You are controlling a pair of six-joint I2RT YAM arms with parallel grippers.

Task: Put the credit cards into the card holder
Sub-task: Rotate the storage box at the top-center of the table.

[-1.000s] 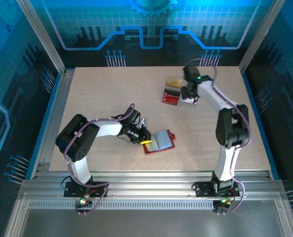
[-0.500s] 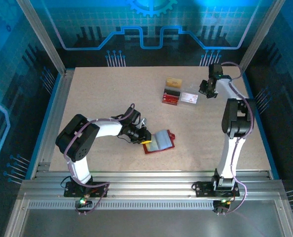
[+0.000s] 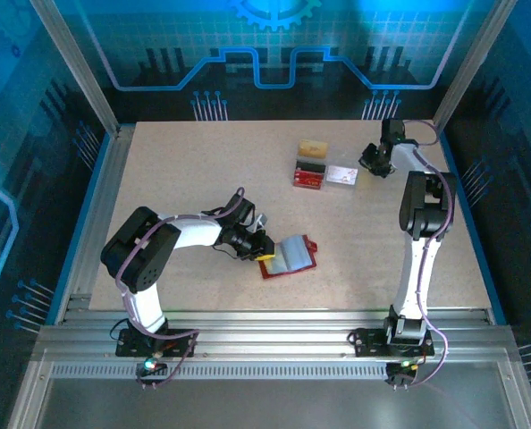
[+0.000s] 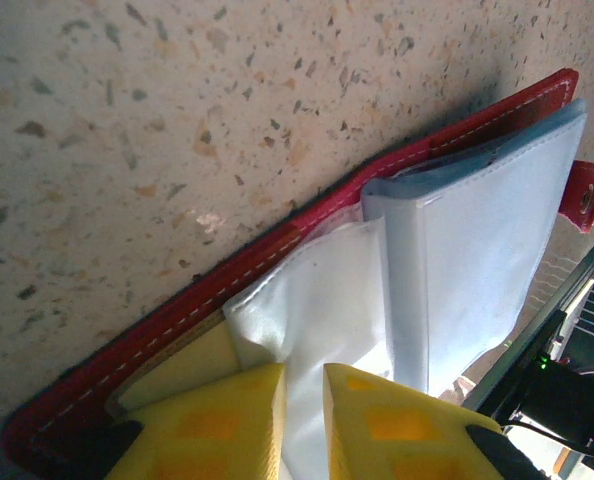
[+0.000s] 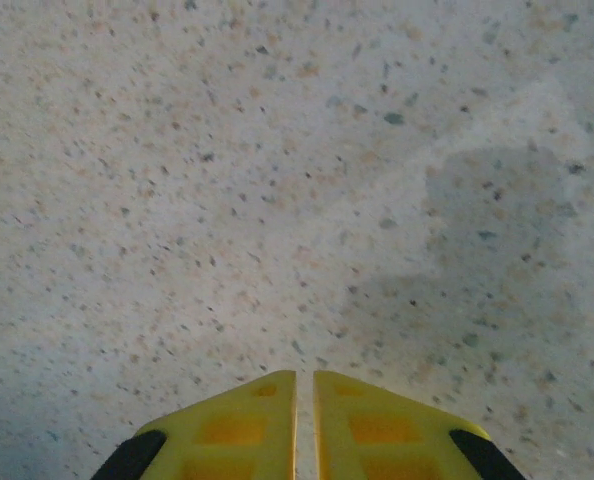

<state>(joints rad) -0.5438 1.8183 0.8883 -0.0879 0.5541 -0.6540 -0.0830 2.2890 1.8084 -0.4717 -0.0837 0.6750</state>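
**1. Task status (judgement)**
- The task looks to be at an early stage.
- The card holder (image 3: 290, 255) lies open just below the centre of the top view, red cover down on the table (image 3: 185, 179).
- The credit cards (image 3: 341, 175) lie in the upper right of that view, well apart from the holder. They read as 1 pale rectangle, and the number stacked cannot be told.
- Just left of them is a red ribbed piece (image 3: 309, 174), with a tan block (image 3: 315, 147) above it.
- Whether any sleeve already contains a card cannot be told.
- Left to do: pick up, carry and insert the cards.

**2. Jaws**
- The left gripper (image 4: 304, 390) is at 1 sleeve (image 4: 317, 300) of the holder, with its jaws slightly apart.
- The right gripper (image 5: 305, 390) has its jaws nearly shut on nothing, over bare table just right of the cards.

**3. Materials and shapes**
- Cover: dark red and leather-like, with pale stitching along the edge. A snap tab (image 4: 587, 195) sits at the right.
- Sleeves: thin, glossy, translucent whitish-blue film, flexible and layered.
- Table: matte, speckled beige.
- Fingers: yellow with bevelled tips.
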